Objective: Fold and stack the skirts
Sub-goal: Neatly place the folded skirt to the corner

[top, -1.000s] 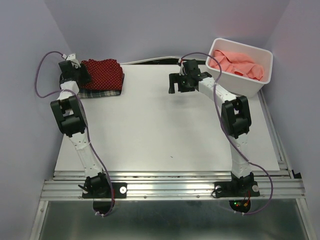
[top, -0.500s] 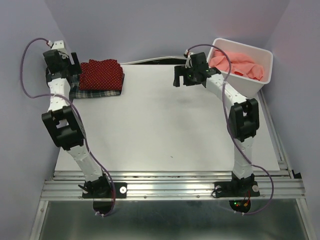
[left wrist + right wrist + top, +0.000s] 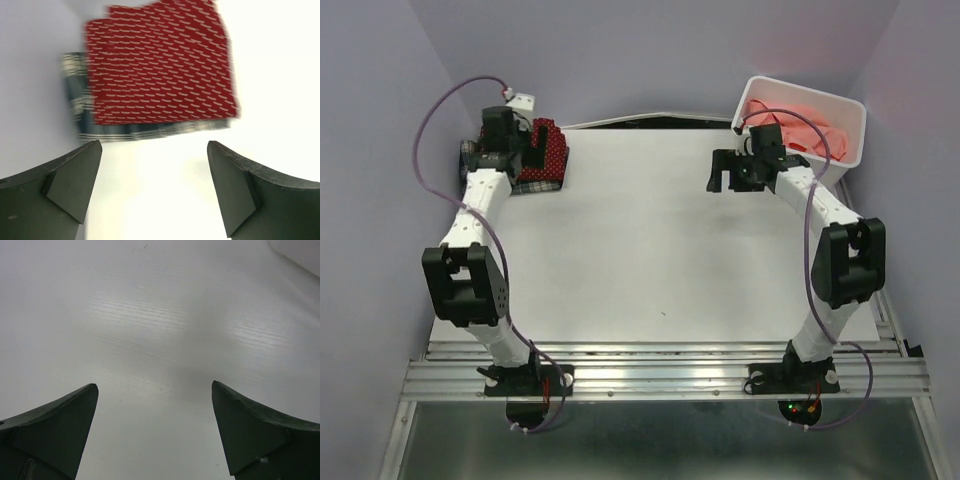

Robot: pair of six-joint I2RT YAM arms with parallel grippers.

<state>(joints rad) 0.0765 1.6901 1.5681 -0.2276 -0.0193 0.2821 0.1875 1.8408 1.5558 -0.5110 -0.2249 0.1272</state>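
Red dotted skirt [image 3: 160,65] lies folded atop plaid skirt [image 3: 80,112].

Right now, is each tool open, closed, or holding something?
Left tool: open, empty, near the red dotted skirt.
Right tool: open, empty, over the bare table.

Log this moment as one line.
stack: red dotted skirt on plaid skirt | pink skirt in bin | left pincer open | right pincer open
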